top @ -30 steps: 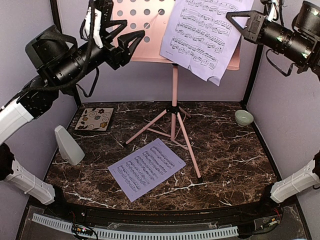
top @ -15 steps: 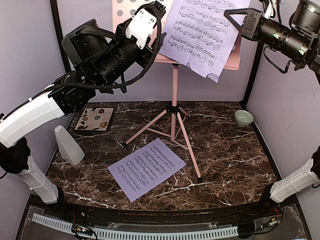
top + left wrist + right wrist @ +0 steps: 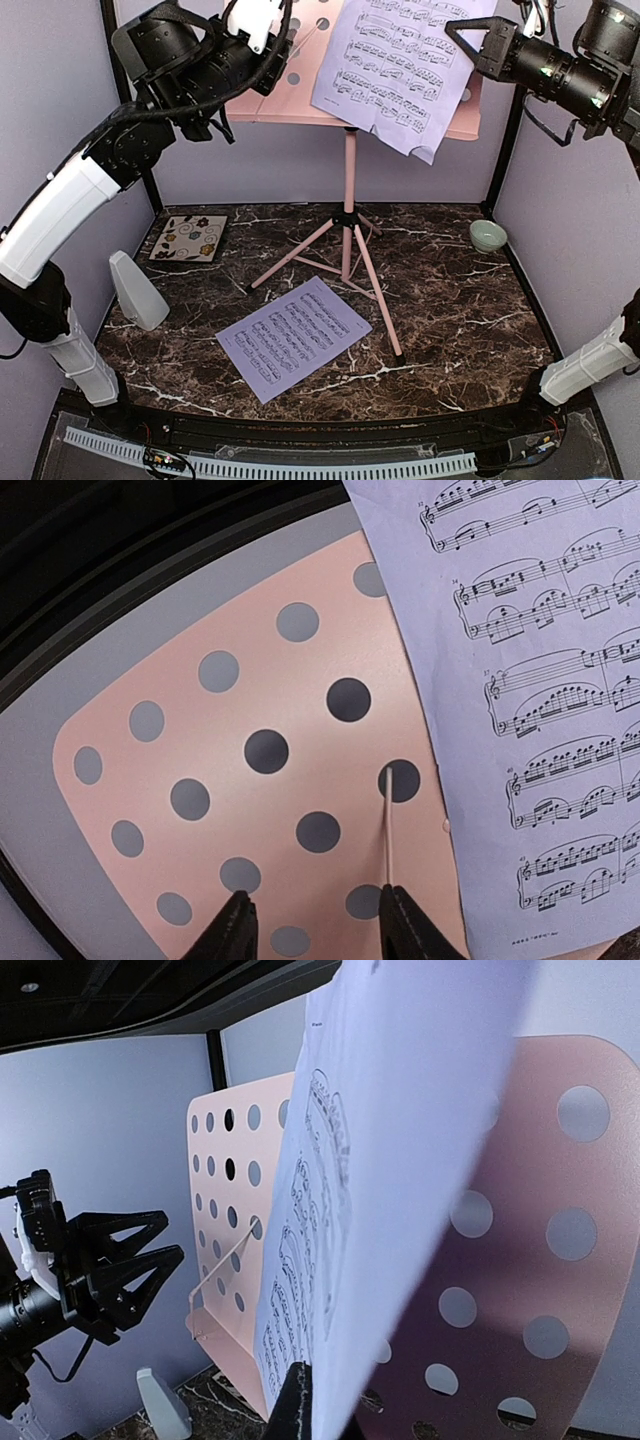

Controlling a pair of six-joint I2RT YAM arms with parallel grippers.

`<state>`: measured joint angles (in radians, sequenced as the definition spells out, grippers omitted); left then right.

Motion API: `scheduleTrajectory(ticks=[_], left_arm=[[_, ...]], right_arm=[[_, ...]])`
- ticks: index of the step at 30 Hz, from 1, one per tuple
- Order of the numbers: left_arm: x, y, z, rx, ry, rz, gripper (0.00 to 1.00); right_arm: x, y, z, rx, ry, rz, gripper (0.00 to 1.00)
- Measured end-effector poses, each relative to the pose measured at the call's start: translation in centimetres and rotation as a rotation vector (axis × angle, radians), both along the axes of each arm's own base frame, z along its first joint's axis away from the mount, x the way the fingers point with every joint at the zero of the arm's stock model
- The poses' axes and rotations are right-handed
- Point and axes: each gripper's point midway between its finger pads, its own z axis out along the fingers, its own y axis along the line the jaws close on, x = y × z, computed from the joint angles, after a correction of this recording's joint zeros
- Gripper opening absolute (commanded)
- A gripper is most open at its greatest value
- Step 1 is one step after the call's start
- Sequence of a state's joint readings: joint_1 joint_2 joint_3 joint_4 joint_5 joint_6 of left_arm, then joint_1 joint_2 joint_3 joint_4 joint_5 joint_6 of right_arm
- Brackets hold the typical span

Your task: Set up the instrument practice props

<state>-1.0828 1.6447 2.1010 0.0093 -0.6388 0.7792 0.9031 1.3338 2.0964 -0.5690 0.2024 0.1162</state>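
The pink music stand (image 3: 349, 170) rises from the table's middle, its perforated plate (image 3: 250, 810) at the top of the view. My right gripper (image 3: 455, 35) is shut on the edge of a lavender sheet-music page (image 3: 395, 60) that lies against the plate's right half; that page (image 3: 400, 1160) runs up the middle of the right wrist view beside one dark finger (image 3: 298, 1405). My left gripper (image 3: 314, 895) is open close in front of the plate's left half, its right finger next to the thin page-holder wire (image 3: 388, 820). A second page (image 3: 295, 338) lies flat on the table. The grey metronome (image 3: 137, 292) stands at the left.
A floral tile (image 3: 188, 238) lies at the back left of the marble table (image 3: 470, 330) and a small pale-green bowl (image 3: 487, 235) at the back right. The stand's tripod legs (image 3: 375, 290) spread across the middle. Lavender walls close in three sides.
My left arm has swung up and to the right, bringing its gripper in front of the plate, and its jaws have narrowed. The right gripper still holds the page, almost unmoved.
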Motion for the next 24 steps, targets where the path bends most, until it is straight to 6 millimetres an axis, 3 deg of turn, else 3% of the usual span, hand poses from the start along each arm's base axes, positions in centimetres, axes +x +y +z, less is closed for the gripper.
scheduleTrajectory(ticks=[15, 24], left_arm=[[1.8, -2.7, -3.7, 0.117, 0.12, -0.07, 0.41], [2.3, -3.0, -3.3, 0.156, 0.1, -0.045, 0.29]], right_arm=[[0.7, -0.1, 0.1, 0.004, 0.004, -0.035, 0.0], [0.9, -0.1, 0.2, 0.006, 0.004, -0.044, 0.0]])
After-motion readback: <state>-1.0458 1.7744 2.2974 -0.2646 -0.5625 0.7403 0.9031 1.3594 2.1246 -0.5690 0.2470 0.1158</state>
